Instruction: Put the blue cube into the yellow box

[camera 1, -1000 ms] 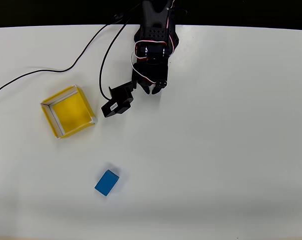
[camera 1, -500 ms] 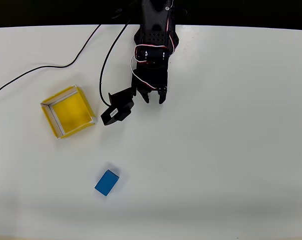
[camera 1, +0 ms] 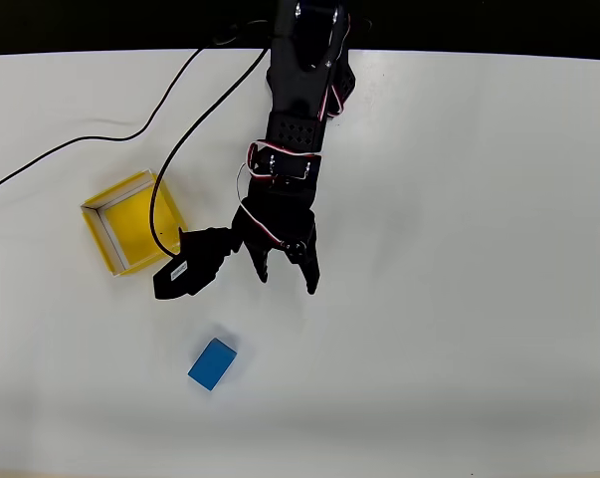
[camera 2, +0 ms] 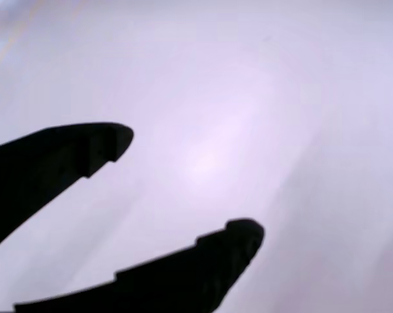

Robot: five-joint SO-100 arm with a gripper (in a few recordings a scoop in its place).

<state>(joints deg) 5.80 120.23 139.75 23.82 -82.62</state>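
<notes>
From above, one yellow box sits on the white table, off to the left of the claw and a little higher. One blue cube lies below and left of the claw, well apart from it. The one black claw is spread wide with nothing in it; the wrist view shows two dark fingers over bare table.

The black arm reaches down from the far edge, gripper parted over bare white table; yellow box lies to its left, blue cube nearer, well apart
</notes>
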